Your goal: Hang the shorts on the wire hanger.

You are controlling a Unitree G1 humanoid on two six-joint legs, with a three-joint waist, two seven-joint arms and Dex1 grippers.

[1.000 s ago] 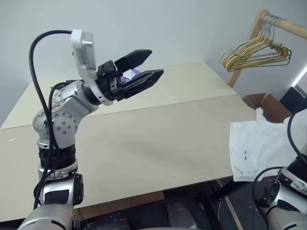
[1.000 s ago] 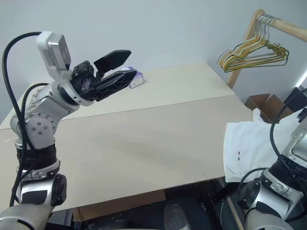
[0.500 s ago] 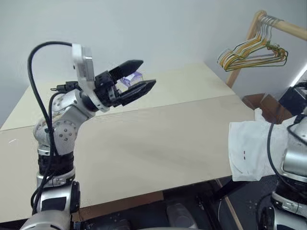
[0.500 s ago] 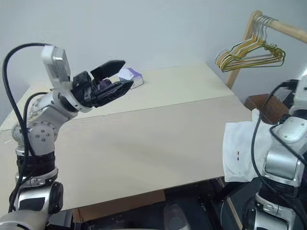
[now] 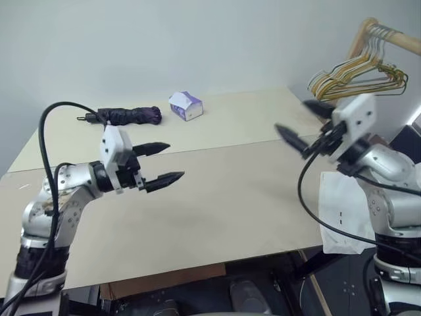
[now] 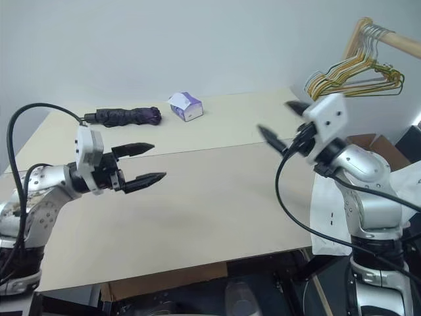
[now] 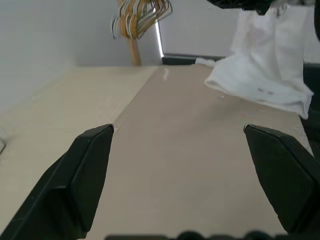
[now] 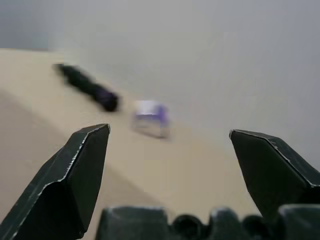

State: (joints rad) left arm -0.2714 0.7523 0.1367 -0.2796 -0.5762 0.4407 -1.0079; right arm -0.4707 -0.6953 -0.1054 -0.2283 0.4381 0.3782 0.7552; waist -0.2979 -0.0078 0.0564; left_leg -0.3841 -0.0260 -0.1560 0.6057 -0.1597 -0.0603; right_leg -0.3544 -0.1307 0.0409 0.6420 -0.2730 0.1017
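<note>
The left pincer [image 5: 160, 163] hung low over the tabletop [image 5: 217, 197], its two black fingers spread wide and empty, pointing roughly level toward the right arm. The right pincer [image 5: 304, 125] stood higher above the tabletop's right edge, fingers parted and empty, pointing leftward.

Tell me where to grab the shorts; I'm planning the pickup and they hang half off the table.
Probably pinch the shorts at the edge lying flat on the table, coming in from the table side with the right pincer, which is open. That edge rests on a firm surface, while the rest droops over the table's right end and would likely slip away.
</note>
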